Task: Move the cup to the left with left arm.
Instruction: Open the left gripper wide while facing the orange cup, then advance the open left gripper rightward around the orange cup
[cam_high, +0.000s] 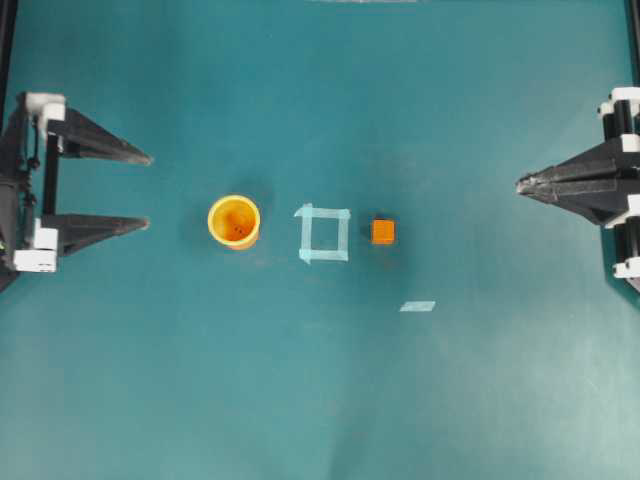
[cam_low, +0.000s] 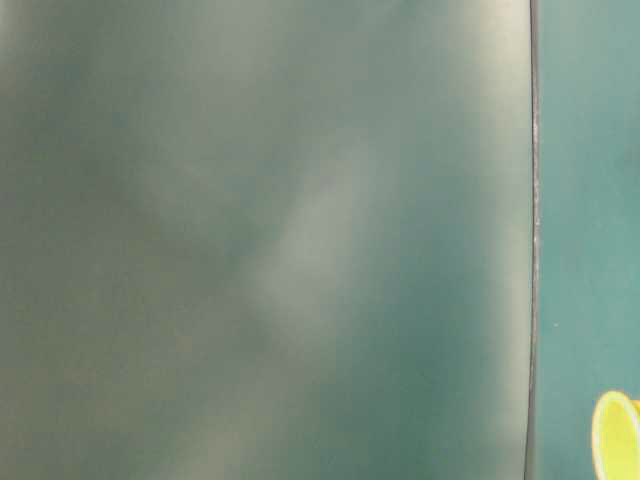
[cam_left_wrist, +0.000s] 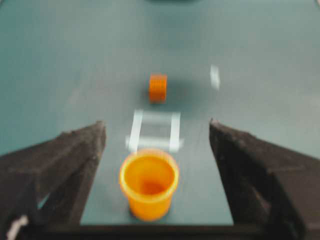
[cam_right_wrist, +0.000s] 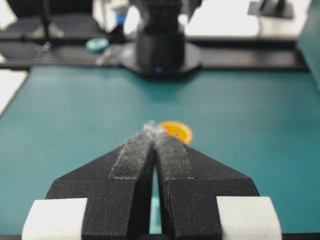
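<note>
Upright yellow-orange cup (cam_high: 234, 221), darker orange inside, round open rim.

no readable text — none (labels, numbers, signs) anywhere.

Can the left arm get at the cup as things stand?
Probably yes. The left gripper stands open, facing the upright cup, with only bare table between them. The tape square and orange cube sit beyond it.
</note>
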